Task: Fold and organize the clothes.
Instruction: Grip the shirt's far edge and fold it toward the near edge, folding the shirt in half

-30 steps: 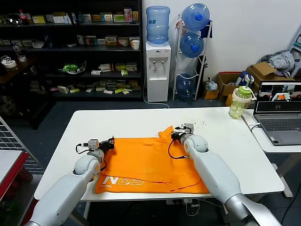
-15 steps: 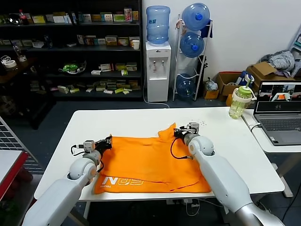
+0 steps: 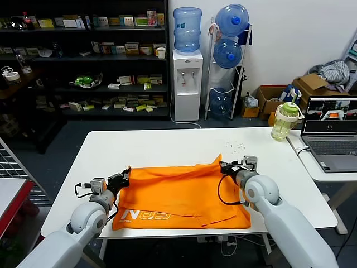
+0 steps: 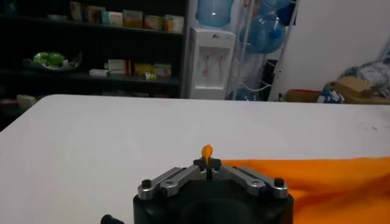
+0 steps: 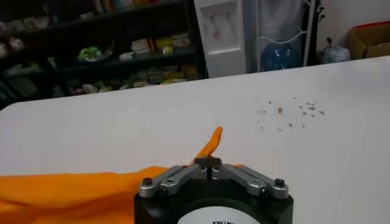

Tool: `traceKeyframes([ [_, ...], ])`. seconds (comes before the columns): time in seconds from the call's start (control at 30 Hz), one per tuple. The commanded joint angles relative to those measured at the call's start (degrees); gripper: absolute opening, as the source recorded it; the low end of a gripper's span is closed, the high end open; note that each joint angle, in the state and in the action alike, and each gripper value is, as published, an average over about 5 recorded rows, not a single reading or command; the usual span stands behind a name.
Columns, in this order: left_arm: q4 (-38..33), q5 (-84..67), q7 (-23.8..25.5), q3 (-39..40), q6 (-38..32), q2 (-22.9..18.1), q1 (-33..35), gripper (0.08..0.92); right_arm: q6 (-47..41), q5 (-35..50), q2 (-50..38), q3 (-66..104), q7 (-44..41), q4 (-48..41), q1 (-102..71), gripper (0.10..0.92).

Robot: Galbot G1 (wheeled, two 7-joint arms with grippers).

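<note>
At the far left of the head view dark shelves (image 3: 83,56) full of small boxes line the wall. Lower left, the left gripper (image 3: 124,178) sits at the left edge of the orange T-shirt (image 3: 178,192), its jaws pinched narrow on the far left corner of the cloth. In the left wrist view that same gripper (image 4: 208,165) shows a small orange tip of fabric poking up between its closed fingers, with the rest of the shirt (image 4: 323,179) trailing off to the lower right of that frame.

The T-shirt lies spread across the near middle of the white table (image 3: 167,145), its far edge pulled fairly straight between the two grippers, white lettering showing near the front left corner, the front hem at the table's near edge.

Behind the table, centre top, stands a water dispenser (image 3: 187,84) with a rack of blue bottles (image 3: 228,56) beside it.

Right of centre, the right gripper (image 3: 224,166) is clamped narrow on the shirt's far right corner, which rises in a little peak. In the right wrist view the gripper (image 5: 208,163) holds an orange point of cloth between its shut fingers, and small crumbs (image 5: 292,112) dot the tabletop beyond.

At the far right sit a green-lidded bottle (image 3: 284,120) and an open laptop (image 3: 330,134).
</note>
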Motion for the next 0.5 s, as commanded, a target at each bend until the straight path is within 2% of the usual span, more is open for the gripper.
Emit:
traceKeyframes([
  [0.03, -10.9, -0.1, -2.7, -1.8, 0.3, 3.9, 10.0, 0.096, -1.8, 5.7, -8.8, 3.9, 4.3, 16.3, -12.4, 0.124],
  [0.5, -11.9, 1.8, -2.7, -3.2, -0.6, 4.7, 15.0, 0.096, -2.1, 5.4, -9.8, 5.7, 5.5, 21.0, -19.6, 0.124],
])
